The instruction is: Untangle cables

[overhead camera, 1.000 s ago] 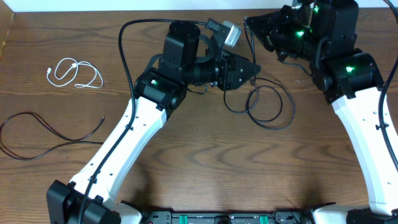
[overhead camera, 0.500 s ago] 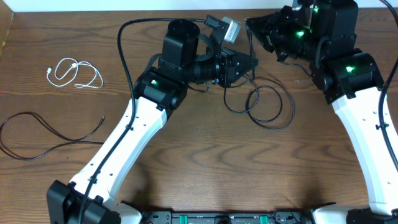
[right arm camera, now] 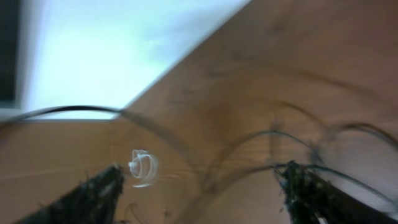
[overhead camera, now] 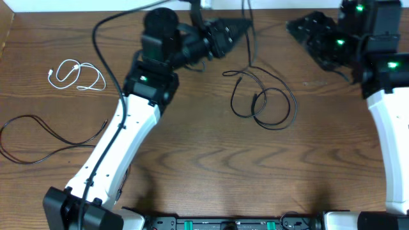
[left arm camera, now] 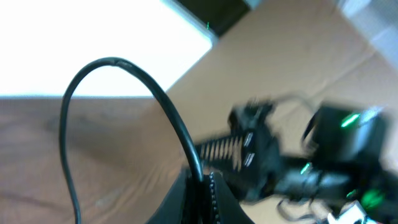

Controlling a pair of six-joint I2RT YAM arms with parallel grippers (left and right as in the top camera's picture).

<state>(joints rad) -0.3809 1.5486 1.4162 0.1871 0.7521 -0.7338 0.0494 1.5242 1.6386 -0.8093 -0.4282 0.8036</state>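
My left gripper (overhead camera: pixel 245 23) is at the back of the table, shut on a black cable (overhead camera: pixel 255 102). One strand rises from the cable's loose coil on the wood up into the jaws. In the left wrist view that cable (left arm camera: pixel 155 93) arcs up and away from my shut left gripper (left arm camera: pixel 204 180). My right gripper (overhead camera: pixel 299 29) hangs open to the right of it, holding nothing. In the blurred right wrist view its fingers (right arm camera: pixel 99 193) stand wide apart. A short white cable (overhead camera: pixel 77 75) lies coiled at the far left. A second black cable (overhead camera: pixel 51 137) lies spread below it.
The table's back edge and a pale wall (overhead camera: pixel 77 5) run just behind both grippers. The left arm's white link (overhead camera: pixel 121 134) crosses the table's left middle. The right arm's link (overhead camera: pixel 390 128) runs along the right edge.
The left gripper closed on the black cable and swung back and left, lifting a strand. The right gripper opened, let go and drew away to the right.
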